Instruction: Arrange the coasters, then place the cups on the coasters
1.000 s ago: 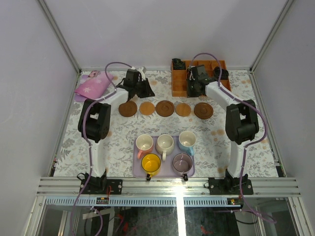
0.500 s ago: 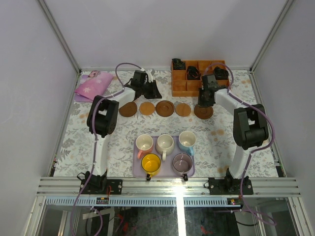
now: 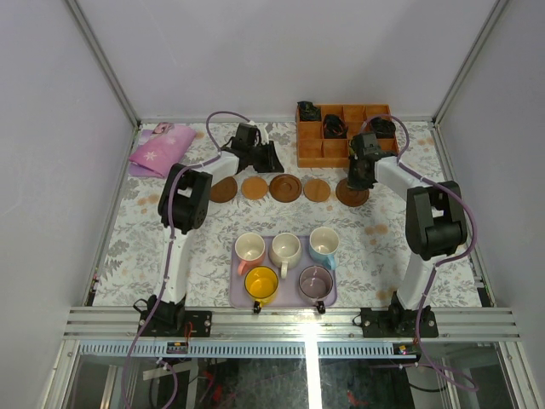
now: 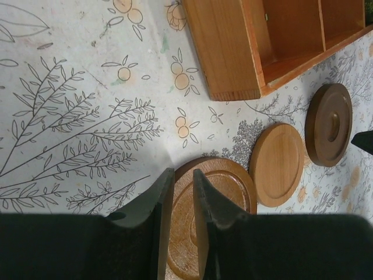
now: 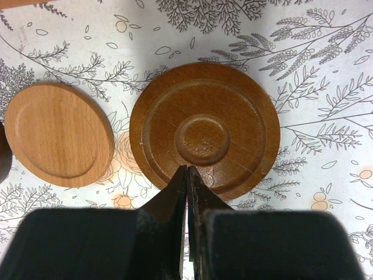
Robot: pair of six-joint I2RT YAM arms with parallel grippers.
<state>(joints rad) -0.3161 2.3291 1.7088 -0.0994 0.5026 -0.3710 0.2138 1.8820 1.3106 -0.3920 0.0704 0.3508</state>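
Note:
Five coasters lie in a row: dark, tan, dark, tan, dark. My left gripper hangs over the middle dark coaster. Its jaws stand a narrow gap apart across that coaster's rim, clamping nothing. My right gripper is shut and empty, tips at the near rim of the right-end dark coaster. The cups stand on a lavender tray: pink, cream-white, light blue, yellow, greyish purple.
An orange compartment box with black items in it stands at the back, just beyond the coaster row. A pink pouch lies at the back left. Both arms stretch over the floral tablecloth on either side of the tray.
The left gripper has moved right along the coaster row to the middle dark coaster. The right gripper has come forward from over the orange box to the right-end coaster. The cups have not moved.

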